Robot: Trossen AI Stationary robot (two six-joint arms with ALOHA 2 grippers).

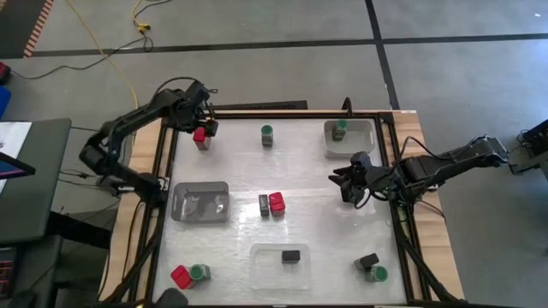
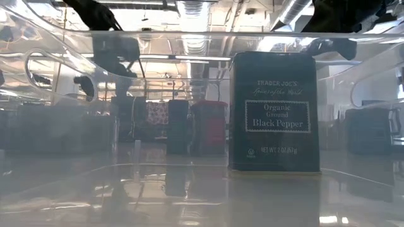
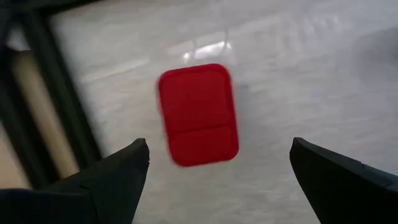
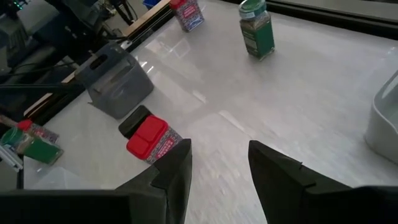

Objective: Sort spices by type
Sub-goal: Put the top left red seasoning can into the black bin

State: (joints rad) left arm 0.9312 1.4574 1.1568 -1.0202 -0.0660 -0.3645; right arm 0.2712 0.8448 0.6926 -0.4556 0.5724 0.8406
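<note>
My left gripper (image 1: 204, 125) hangs open over a red spice container (image 1: 200, 138) that stands at the far left of the table. In the left wrist view its red lid (image 3: 198, 114) shows below, between the fingers, untouched. My right gripper (image 1: 348, 181) waits open at the right, nothing between its fingers (image 4: 219, 149). Other spices: a green-lidded jar (image 1: 267, 134) at the far middle, one (image 1: 340, 128) in the white tray (image 1: 368, 141), a black box (image 1: 264, 205) beside a red one (image 1: 276, 203) at the centre, and a black pepper box (image 2: 273, 110) in the clear tray (image 1: 261, 265).
A grey tray (image 1: 200, 202) stands left of centre. A red container (image 1: 180, 275) and a green jar (image 1: 199, 272) stand near left; a black box (image 1: 367, 261) and a green jar (image 1: 378, 274) near right. A black frame (image 1: 168, 154) borders the table.
</note>
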